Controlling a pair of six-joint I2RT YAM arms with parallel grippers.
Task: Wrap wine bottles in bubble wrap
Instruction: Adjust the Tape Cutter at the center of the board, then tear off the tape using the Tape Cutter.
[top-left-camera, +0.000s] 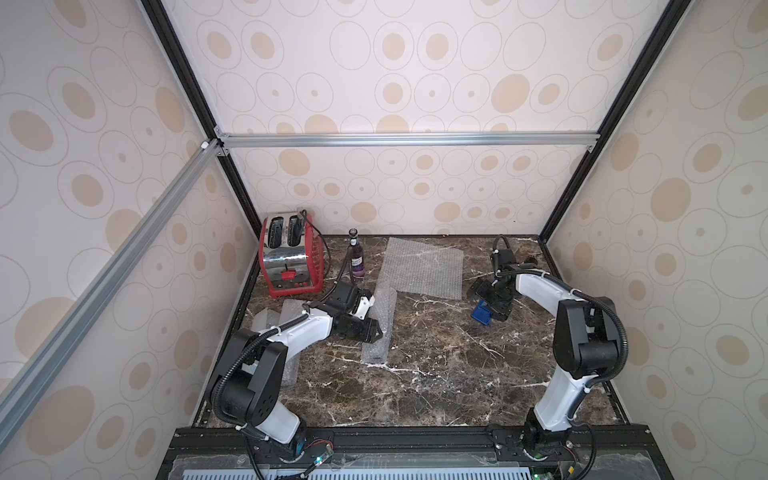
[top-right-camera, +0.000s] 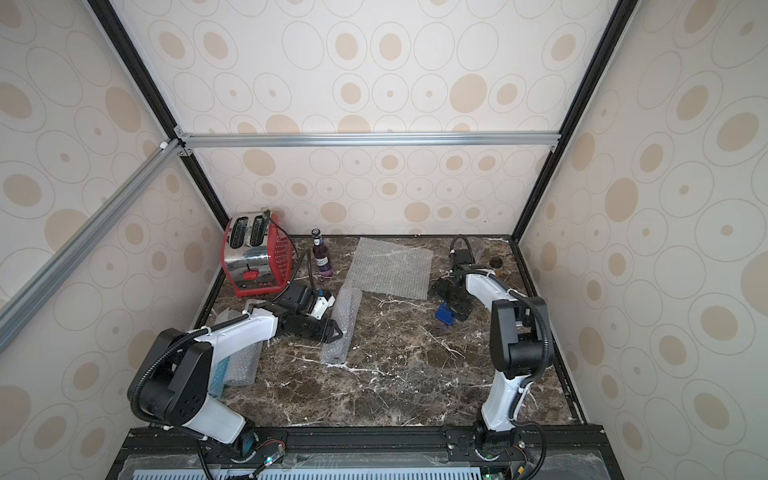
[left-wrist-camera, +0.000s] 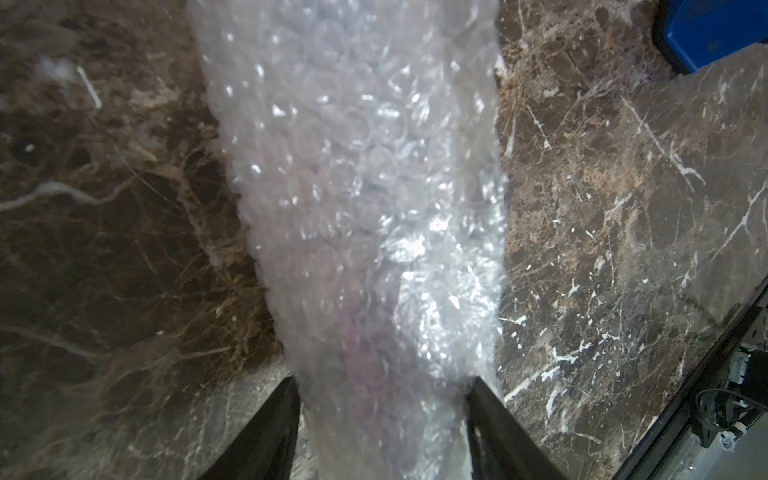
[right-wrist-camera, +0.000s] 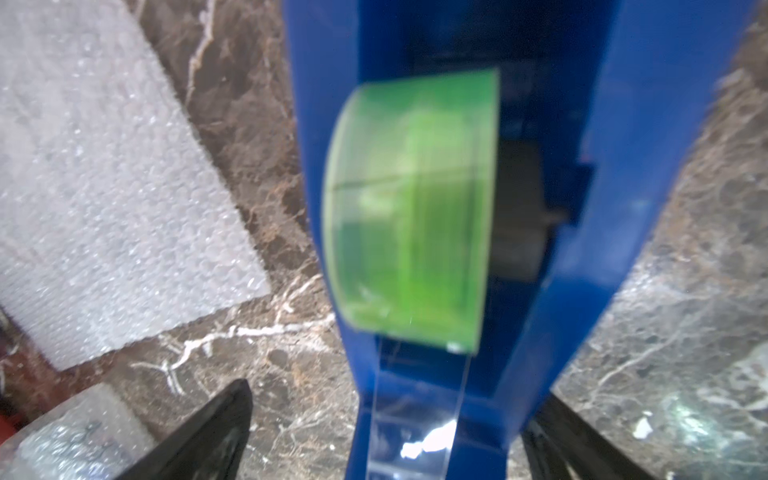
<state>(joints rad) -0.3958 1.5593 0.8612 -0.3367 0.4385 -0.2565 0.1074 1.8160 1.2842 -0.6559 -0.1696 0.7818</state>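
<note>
Left pincer clamps bubble wrap roll; right pincer wide open astride tape dispenser.

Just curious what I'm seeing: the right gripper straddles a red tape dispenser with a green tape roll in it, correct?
Not quite: the dispenser is blue, not red, as the right wrist view shows. The right gripper does straddle it, and the tape roll in it is green.
</note>
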